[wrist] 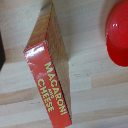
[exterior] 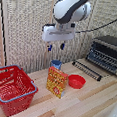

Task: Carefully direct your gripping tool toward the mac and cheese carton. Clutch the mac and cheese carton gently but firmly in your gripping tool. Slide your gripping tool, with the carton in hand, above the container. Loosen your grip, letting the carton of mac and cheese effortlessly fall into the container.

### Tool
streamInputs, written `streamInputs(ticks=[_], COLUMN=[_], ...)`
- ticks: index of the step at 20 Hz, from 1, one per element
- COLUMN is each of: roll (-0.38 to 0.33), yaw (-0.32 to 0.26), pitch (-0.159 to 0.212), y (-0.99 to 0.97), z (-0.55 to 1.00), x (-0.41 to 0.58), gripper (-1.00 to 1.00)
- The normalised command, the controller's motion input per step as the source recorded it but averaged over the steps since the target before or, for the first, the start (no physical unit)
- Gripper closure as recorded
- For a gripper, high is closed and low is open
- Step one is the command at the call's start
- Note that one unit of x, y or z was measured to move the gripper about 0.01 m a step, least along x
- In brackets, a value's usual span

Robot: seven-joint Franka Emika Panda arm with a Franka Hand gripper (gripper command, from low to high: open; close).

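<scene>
Exterior view: gripping tool is seen hanging well above the mac and cheese carton, fingers spread apart, nothing held between them. Carton stands upright on the tabletop, directly below the fingers, with clear air between. Blue cup sits just behind the carton, small red bowl just beside it toward the exterior view's right. Container rests on the exterior view's left, apart from the carton. Wrist view: carton top edge and bowl are shown; one dark fingertip shows at the left edge.
</scene>
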Motion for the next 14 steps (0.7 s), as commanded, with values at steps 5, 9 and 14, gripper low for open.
streamInputs(ticks=[5, 9, 14], roll=[-0.008, -0.008, -0.014], yaw=[0.036, 0.07, 0.112], pitch=[-0.135, -0.139, -0.113], y=[0.03, 0.0, 0.09], z=[-0.22, -0.27, -0.39], x=[-0.795, -0.859, -0.463], gripper=[-1.0, -1.0, -1.0])
